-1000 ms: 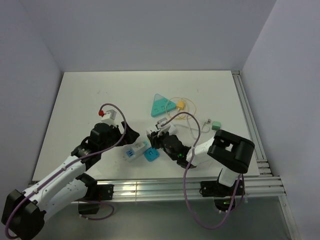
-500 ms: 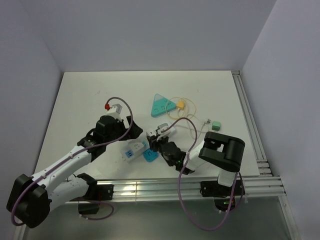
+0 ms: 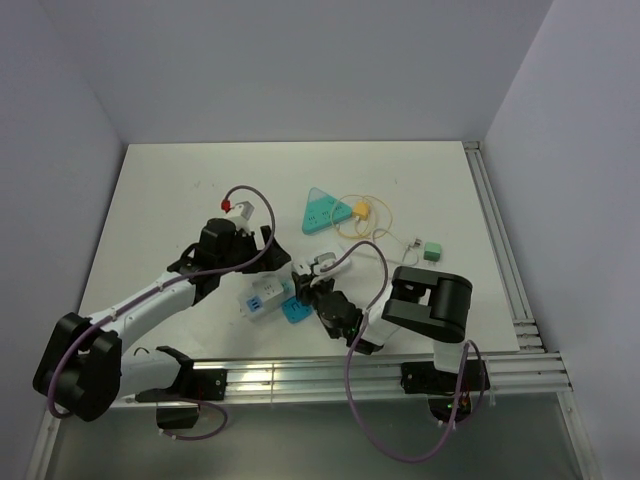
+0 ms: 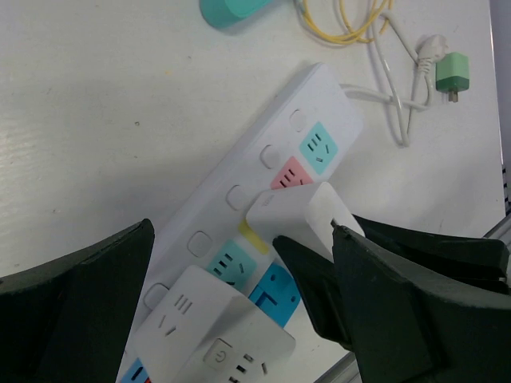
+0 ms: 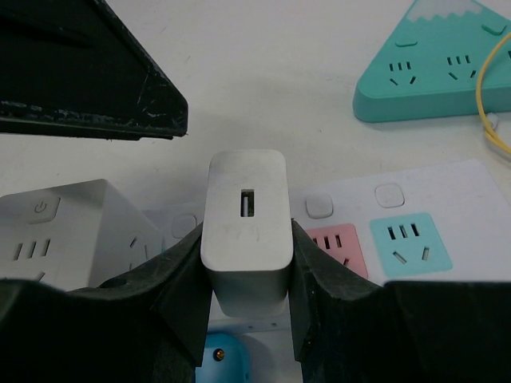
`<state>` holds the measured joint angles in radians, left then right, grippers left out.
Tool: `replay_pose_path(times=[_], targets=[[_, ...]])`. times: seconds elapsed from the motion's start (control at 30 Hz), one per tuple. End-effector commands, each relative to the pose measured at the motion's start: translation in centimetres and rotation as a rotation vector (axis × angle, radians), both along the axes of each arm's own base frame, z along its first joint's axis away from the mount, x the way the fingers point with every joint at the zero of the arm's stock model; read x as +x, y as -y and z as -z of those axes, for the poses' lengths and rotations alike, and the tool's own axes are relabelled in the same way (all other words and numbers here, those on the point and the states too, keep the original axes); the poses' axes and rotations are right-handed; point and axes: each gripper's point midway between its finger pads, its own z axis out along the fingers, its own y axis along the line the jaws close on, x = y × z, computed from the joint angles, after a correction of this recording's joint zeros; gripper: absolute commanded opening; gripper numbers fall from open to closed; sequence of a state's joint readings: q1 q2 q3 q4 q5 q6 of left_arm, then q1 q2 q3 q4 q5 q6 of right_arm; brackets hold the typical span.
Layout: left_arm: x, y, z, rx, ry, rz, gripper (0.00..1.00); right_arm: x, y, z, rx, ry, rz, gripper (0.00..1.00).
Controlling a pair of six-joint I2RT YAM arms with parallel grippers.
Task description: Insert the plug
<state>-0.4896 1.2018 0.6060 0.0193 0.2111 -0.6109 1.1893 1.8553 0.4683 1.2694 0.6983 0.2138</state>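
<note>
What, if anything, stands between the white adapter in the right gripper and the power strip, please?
Nothing visible does. The right gripper holds the white adapter over the power strip, the cube socket beside it, not beneath; the adapter's underside is hidden.

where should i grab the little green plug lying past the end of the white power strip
Grip the small green plug by its squarish body, straight down from above, pinching across the two sides flanking its prongs. It lies flat on the white table with metal prongs sticking out one end; keep that end free.
</note>
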Motion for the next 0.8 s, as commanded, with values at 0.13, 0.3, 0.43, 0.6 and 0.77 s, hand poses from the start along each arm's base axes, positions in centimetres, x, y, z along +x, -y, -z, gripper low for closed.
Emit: replay_pose_path(times=[0.13, 0.3, 0.43, 0.6, 0.77], targets=[[1.3, 1.5, -2.7, -0.055, 0.106, 0.067, 0.99, -1.5, 2.0, 6.8, -0.282, -0.11, 0.039, 0.0], [1.3, 1.8, -2.2, -0.061, 0.102, 0.077, 1.0, -1.6, 1.9, 6.9, -0.348, -0.102, 0.041, 0.0], [1.4, 1.9, -1.5, -0.051, 0.089, 0.086, 0.98, -1.7, 2.7, 6.8, -0.334, -0.097, 0.059, 0.0], [1.5, 1.9, -0.7, -0.032, 0.081, 0.087, 0.98, -1.6, 3.2, 8.1, -0.379, -0.095, 0.102, 0.0], [1.7, 1.3, 0.1, -0.014, 0.07, 0.065, 0.98, -1.7, 3.1, 9.1, -0.417, -0.12, 0.117, 0.0]])
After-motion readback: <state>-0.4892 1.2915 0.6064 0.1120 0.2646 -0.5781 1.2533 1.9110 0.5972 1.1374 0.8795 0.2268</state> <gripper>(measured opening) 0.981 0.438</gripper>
